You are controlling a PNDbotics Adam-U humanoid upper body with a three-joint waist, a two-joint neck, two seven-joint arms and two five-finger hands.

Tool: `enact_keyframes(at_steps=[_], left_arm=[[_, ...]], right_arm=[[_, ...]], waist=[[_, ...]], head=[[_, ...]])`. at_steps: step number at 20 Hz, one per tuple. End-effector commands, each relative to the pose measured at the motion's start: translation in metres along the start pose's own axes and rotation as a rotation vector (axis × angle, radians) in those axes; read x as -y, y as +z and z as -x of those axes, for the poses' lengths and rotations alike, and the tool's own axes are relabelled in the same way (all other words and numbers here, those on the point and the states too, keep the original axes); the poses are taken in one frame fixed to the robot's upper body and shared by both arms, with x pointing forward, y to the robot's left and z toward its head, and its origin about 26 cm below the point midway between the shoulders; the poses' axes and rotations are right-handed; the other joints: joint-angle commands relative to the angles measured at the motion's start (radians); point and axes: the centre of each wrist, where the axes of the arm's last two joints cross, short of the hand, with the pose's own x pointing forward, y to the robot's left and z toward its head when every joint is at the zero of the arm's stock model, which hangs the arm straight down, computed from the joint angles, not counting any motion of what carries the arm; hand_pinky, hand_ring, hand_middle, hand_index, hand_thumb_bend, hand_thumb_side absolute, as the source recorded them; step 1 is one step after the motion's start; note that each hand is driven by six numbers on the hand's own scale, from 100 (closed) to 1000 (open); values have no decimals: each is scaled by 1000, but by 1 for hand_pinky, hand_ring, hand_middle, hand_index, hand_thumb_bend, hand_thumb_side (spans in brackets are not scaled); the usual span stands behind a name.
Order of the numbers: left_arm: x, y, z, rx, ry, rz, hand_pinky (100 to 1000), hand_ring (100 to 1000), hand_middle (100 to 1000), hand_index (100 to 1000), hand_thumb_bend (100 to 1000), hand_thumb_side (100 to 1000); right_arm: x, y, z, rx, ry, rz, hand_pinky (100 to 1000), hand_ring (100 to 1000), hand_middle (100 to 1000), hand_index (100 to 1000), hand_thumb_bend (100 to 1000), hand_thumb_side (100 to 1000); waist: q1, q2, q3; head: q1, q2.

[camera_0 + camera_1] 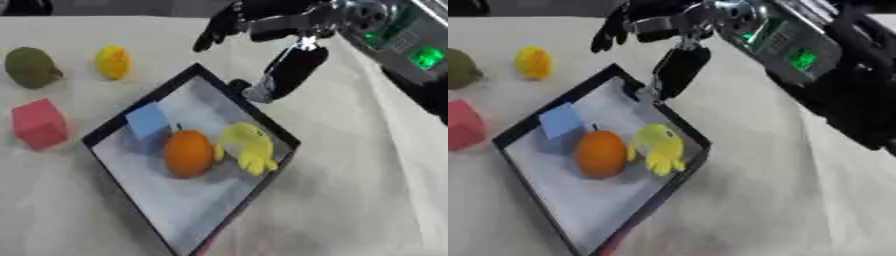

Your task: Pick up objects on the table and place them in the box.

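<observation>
The box [114, 131], a shallow black-rimmed tray with a pale floor, lies askew in the middle of the worktop [350, 200] and already holds three things. A blue cube [147, 120] sits near its far-left side, an orange [188, 153] is just beside that toward the centre, and a yellow toy [247, 146] with stubby legs is touching or nearly touching the orange on the right.

Three things are left outside, all on the cloth to the left of the box. These are a red cube [38, 123] nearest the box's left corner, a dark green rounded fruit [31, 67] farther back, and a small yellow fruit-like object [113, 62] beside it, each apart from the others.

By this count the job looks about half done.

The right hand [254, 22] hangs above the box's far corner, its fingers relaxed and drooping and holding nothing. It looks free to reach for one of the remaining pieces. The left hand is not visible in either view.
</observation>
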Motion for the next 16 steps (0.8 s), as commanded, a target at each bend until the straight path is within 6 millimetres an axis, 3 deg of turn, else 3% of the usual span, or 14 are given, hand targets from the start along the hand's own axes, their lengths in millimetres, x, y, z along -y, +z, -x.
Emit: enact_keyframes(at_steps=[1,5,11,13,16], left_arm=[[-2,-3,-9,34,-8,3,913,787,799,832,135,870],[-3,-3,-9,36,-12,1,912,787,798,832,134,869],[-13,-6,-18,77,-77,7,908,787,799,832,123,849],[-18,-8,-25,104,-131,28,903,788,799,833,118,827],[-24,-10,-37,150,-235,68,891,789,799,835,114,781]], right_arm=[[13,22,-7,-14,28,31,901,898,867,948,181,349],[12,33,-6,-39,-5,42,893,873,840,920,100,291],[6,74,11,-171,-134,162,901,848,812,883,100,272],[1,86,21,-227,-196,198,908,848,815,882,100,310],[-7,104,33,-306,-279,256,914,844,812,880,100,453]], waist=[[9,-31,-1],[11,-30,-2],[17,-25,-11],[23,-24,-14],[32,-24,-13]], head=[[5,0],[1,-3],[10,-2],[10,-3],[5,-5]])
